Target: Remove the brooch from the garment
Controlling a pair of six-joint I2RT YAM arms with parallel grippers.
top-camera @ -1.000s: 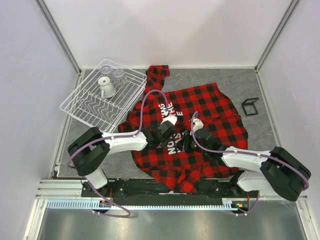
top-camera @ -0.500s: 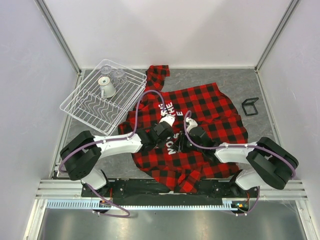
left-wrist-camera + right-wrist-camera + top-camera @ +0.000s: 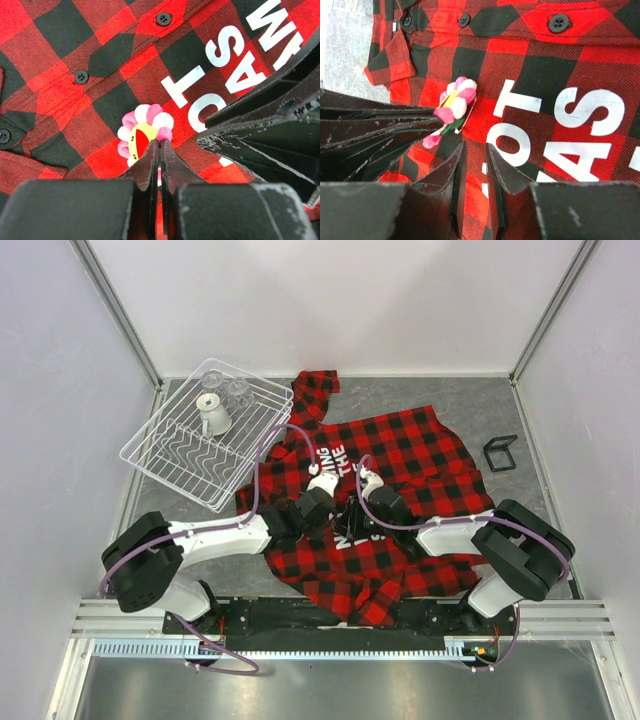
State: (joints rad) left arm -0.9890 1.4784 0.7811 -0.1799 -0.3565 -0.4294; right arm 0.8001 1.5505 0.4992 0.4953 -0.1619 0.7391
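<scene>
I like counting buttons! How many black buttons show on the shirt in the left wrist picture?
3. One button at top centre, one lower left of it, one at the left edge. Others may hide under the left hand.

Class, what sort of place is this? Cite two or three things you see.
Probably a robot lab test cell, not a home: white panel walls enclose a grey table, two robot arms are bolted at its near edge, and a plaid shirt and wire dish rack lie there as props.
</scene>
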